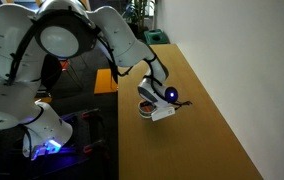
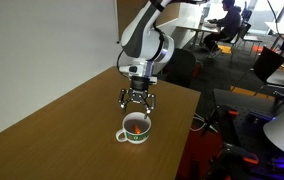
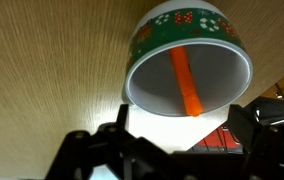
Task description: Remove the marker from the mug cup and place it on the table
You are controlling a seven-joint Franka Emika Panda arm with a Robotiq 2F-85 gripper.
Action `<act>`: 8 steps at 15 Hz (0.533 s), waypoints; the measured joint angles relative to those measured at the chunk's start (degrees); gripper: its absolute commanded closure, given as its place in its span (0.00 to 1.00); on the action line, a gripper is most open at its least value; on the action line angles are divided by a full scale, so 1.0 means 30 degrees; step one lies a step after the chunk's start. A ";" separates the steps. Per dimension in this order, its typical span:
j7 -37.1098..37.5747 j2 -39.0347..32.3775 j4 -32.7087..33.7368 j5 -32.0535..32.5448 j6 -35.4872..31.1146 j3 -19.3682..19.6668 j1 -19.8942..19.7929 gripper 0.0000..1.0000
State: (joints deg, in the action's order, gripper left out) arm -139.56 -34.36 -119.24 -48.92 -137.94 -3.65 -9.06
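Note:
The mug cup is white inside with a green patterned band outside. It stands on the light wood table near its edge. The orange-red marker leans inside the mug, its tip at the rim. In an exterior view the mug sits just below my gripper. My gripper is open and empty, hovering over the mug with a finger on either side of the rim and not touching it. In an exterior view the gripper covers part of the mug.
The table edge runs close beside the mug. A small orange-tan surface lies behind the arm. Dark equipment with a blue light stands by the robot base. Office chairs and desks fill the background.

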 measured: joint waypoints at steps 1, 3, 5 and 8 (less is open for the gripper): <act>-0.0244 0.0001 0.0024 0.0209 0.0000 0.0000 -0.0016 0.00; -0.0930 0.0000 0.0047 0.0718 0.0006 -0.0001 -0.0082 0.00; -0.1588 0.0000 0.0065 0.1259 0.0055 -0.0006 -0.0185 0.00; -0.2390 0.0000 0.0203 0.2071 0.0392 -0.0068 -0.0422 0.21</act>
State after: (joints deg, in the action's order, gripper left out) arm -146.73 -34.37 -118.63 -42.70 -136.77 -3.86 -10.33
